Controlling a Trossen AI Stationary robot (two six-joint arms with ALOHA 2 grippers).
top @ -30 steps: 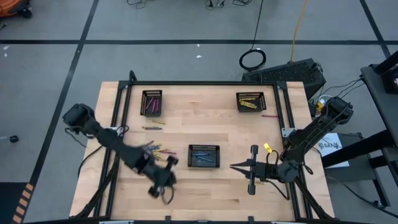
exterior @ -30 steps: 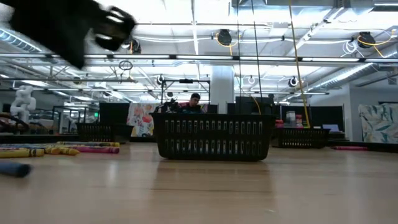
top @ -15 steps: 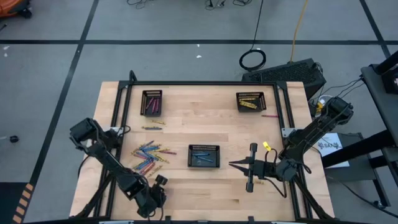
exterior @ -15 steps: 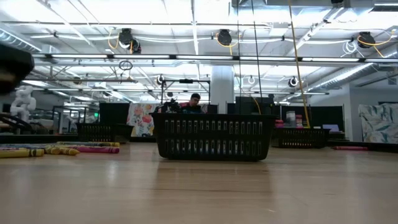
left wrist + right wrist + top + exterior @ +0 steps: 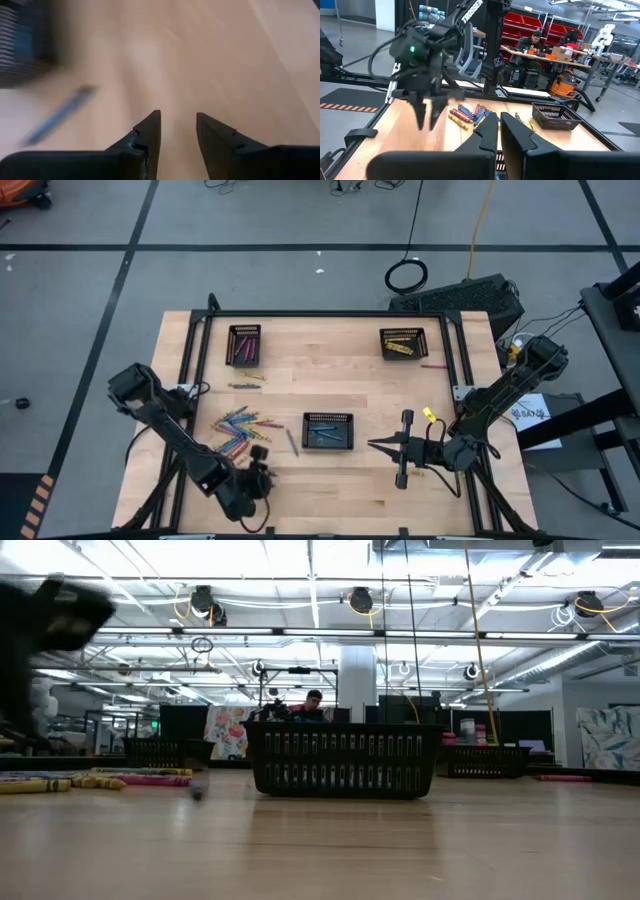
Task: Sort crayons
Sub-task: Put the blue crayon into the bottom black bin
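A loose heap of crayons (image 5: 240, 432) in blue, pink, yellow and orange lies on the table's left half. One blue crayon (image 5: 293, 442) lies flat by itself, just left of the middle black tray (image 5: 328, 430); it also shows in the left wrist view (image 5: 60, 117). My left gripper (image 5: 262, 476) hangs open near the front edge, below the heap, with nothing between its fingers (image 5: 150, 132). My right gripper (image 5: 380, 447) hovers shut to the right of the middle tray, pointing level at it.
A black tray (image 5: 244, 345) with pink crayons stands at the far left and a tray (image 5: 402, 342) with yellow ones at the far right. A pink crayon (image 5: 432, 366) and thin ones (image 5: 245, 385) lie loose. Bare wood spreads along the front edge.
My left arm has swung off the crayon heap toward the table's near edge and sunk, its wrist rolling. A single blue crayon now lies on the wood left of the middle tray, where none lay half a second ago.
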